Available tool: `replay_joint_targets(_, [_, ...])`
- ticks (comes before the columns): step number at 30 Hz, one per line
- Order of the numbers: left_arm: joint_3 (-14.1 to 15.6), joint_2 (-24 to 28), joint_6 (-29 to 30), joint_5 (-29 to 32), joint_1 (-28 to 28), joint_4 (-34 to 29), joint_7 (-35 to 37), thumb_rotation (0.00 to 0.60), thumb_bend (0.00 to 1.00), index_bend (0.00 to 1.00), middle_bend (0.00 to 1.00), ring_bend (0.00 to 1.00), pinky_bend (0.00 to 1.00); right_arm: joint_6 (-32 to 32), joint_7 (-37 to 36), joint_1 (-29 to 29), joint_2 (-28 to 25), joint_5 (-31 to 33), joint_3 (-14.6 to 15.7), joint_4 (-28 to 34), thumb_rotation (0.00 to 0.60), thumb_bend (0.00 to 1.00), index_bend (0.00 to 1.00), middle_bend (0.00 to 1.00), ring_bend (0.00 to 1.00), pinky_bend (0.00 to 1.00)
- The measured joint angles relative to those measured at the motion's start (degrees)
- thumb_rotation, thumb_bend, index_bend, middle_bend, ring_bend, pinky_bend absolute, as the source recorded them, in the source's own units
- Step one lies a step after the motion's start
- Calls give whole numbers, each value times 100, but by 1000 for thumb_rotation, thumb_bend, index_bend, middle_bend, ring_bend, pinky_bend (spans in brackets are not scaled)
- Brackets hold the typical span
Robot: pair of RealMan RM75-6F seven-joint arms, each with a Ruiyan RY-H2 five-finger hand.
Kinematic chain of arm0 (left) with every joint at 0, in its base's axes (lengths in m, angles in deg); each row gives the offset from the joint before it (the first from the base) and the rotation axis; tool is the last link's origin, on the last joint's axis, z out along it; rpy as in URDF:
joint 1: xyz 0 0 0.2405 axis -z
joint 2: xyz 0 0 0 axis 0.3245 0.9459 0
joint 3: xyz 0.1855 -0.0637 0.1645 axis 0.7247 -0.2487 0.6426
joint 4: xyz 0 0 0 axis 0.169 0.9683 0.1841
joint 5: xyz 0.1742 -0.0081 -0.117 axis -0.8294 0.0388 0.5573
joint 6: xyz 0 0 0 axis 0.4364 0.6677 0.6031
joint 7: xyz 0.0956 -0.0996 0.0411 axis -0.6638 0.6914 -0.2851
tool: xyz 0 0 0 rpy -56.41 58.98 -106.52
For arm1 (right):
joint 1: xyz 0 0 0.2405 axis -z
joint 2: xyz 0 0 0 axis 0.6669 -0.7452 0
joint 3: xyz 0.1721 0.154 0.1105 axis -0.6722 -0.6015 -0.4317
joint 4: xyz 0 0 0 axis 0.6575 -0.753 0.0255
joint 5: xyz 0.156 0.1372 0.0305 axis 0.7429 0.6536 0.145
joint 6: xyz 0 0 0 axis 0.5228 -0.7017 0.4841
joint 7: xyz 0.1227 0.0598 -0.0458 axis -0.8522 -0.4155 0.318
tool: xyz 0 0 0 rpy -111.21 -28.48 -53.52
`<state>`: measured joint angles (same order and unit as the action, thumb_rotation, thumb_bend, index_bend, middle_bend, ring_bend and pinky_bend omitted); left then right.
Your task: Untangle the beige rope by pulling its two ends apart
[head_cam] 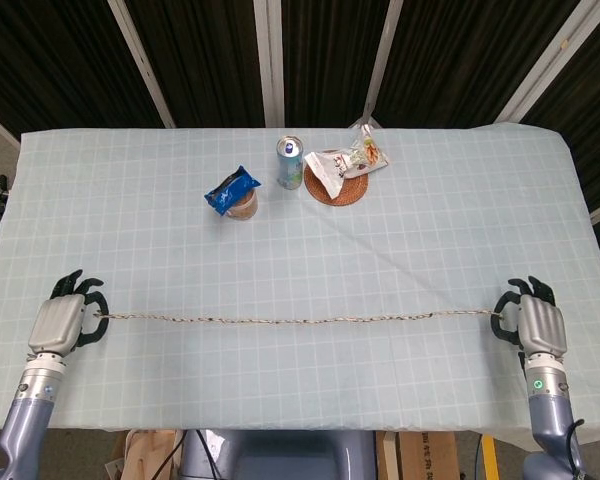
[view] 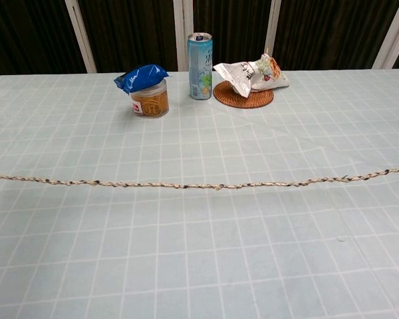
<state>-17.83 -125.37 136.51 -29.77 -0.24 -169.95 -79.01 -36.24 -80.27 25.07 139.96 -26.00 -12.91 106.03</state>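
Observation:
The beige rope [head_cam: 300, 320] runs almost straight across the near part of the table, from left to right, with only a slight sag. In the chest view the beige rope [view: 199, 185] crosses the whole frame. My left hand [head_cam: 64, 322] grips its left end near the table's left edge. My right hand [head_cam: 535, 322] holds the right end near the right edge. Neither hand shows in the chest view.
At the back of the table stand a jar with a blue packet on top [head_cam: 235, 196], a drink can [head_cam: 290, 162] and a snack bag on a woven coaster [head_cam: 342, 172]. The tablecloth's front edge [head_cam: 280, 425] lies well below the rope.

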Motion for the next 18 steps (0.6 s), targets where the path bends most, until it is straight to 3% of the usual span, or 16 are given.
replay_joint_targets(2, [-3, -50, -13, 9, 0, 34, -35, 600, 530, 591, 198, 0, 0, 20, 25, -6, 19, 28, 0, -51, 600, 483, 631, 221, 0, 0])
replay_joint_targets(4, [1, -85, -42, 26, 2, 58, -87, 600, 498, 555, 183, 0, 0, 39, 56, -12, 34, 53, 1, -87, 600, 484, 532, 215, 0, 0])
replay_joint_targets(12, [71, -124, -82, -16, 10, 132, -396, 600, 328, 406, 114, 0, 0, 112, 185, -33, 17, 148, 13, -73, 600, 483, 29, 11, 0, 0])
replay_joint_targets(18, [65, 13, 4, -41, -35, 41, -508, 600, 255, 326, 51, 0, 0, 170, 310, -34, -100, 379, -8, 65, 600, 488, 0, 0, 0, 0])
